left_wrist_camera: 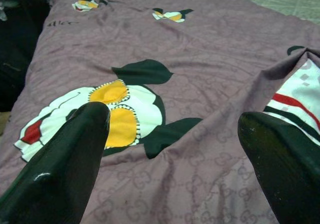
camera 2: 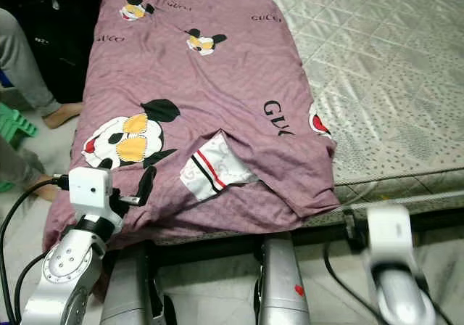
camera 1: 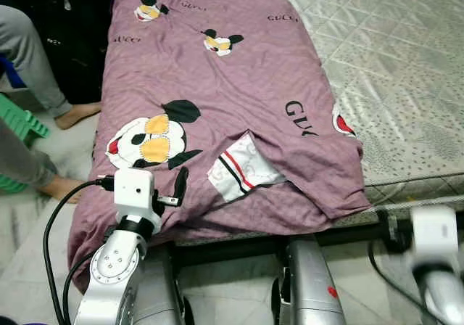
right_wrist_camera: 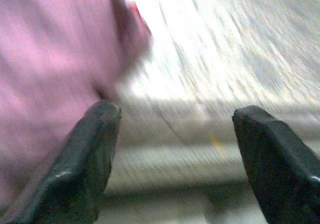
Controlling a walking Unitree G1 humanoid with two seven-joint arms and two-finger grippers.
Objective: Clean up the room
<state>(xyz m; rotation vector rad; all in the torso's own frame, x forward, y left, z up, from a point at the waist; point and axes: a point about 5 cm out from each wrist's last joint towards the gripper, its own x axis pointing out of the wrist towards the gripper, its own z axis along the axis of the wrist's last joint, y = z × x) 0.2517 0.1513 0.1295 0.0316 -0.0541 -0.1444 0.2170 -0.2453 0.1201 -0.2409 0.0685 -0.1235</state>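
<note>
Pale quilted mattress point(camera 1: 406, 64) fills the right of the bed in front of you, with tiled floor point(camera 1: 29, 267) below and a person's bare feet point(camera 1: 76, 113) at the bed's left side. A mauve blanket point(camera 1: 217, 85) with cartoon mouse prints covers the left half of the bed, rumpled, its near edge hanging over the foot. Near that edge a corner is folded back, showing a white lining with red and dark stripes point(camera 1: 239, 169).

Your left claw point(camera 1: 174, 191) hovers over the blanket's near left edge, just beside the large mouse print point(camera 1: 148, 140). Its fingers point(left_wrist_camera: 60, 164) stand wide apart and hold nothing. Your right claw point(right_wrist_camera: 172, 149) is low by the bed's foot rail, blurred, fingers also spread and empty.

You appear to be at the start of straightening or folding the blanket. The next move likely calls for keeping the left claw where it is, with the right claw reaching for the blanket's near right hem.
</note>
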